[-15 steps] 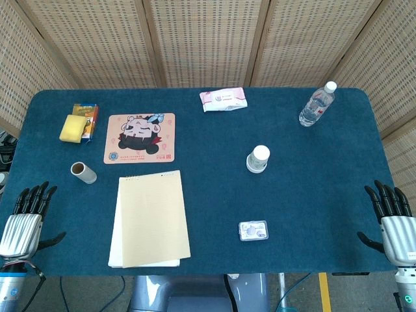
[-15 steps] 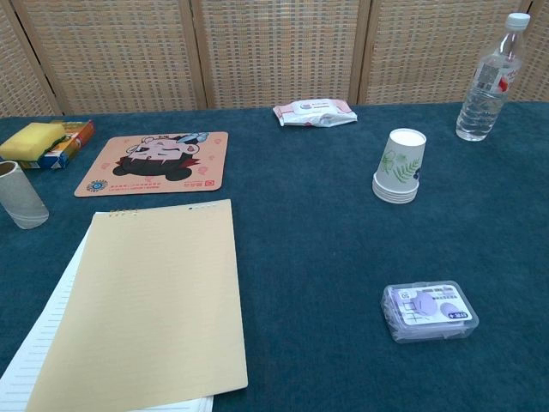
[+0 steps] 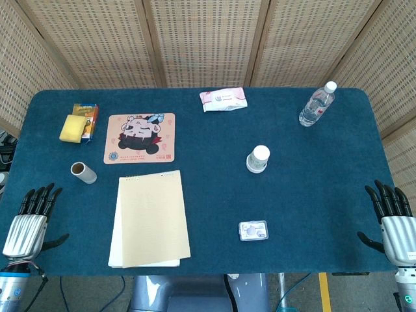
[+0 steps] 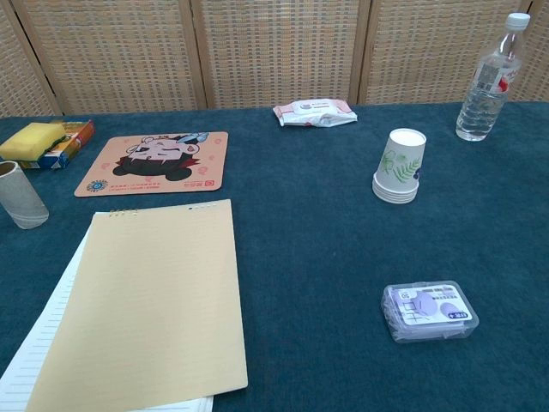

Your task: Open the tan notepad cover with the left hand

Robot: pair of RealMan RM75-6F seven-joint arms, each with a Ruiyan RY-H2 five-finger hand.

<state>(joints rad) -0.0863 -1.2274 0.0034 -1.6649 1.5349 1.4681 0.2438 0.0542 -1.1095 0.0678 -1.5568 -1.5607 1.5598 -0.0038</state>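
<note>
The tan notepad [image 3: 155, 218] lies flat on the blue table with its cover on top; white pages peek out along its left and bottom edges. In the chest view the tan notepad [image 4: 150, 300] fills the lower left. My left hand [image 3: 26, 227] hovers at the table's front left corner, fingers spread, holding nothing, well left of the notepad. At the front right corner my right hand [image 3: 394, 224] is likewise spread and empty. Neither hand shows in the chest view.
A cardboard tube [image 3: 83, 172] lies left of the notepad's top. A cartoon mouse pad [image 3: 140, 138] sits behind it. Yellow sponge [image 3: 73, 127], wipes pack [image 3: 223, 99], paper cups [image 3: 258, 158], water bottle [image 3: 317, 105] and a small plastic case [image 3: 253, 230] are spread around.
My left hand has shifted slightly down and to the right. Nothing else has moved.
</note>
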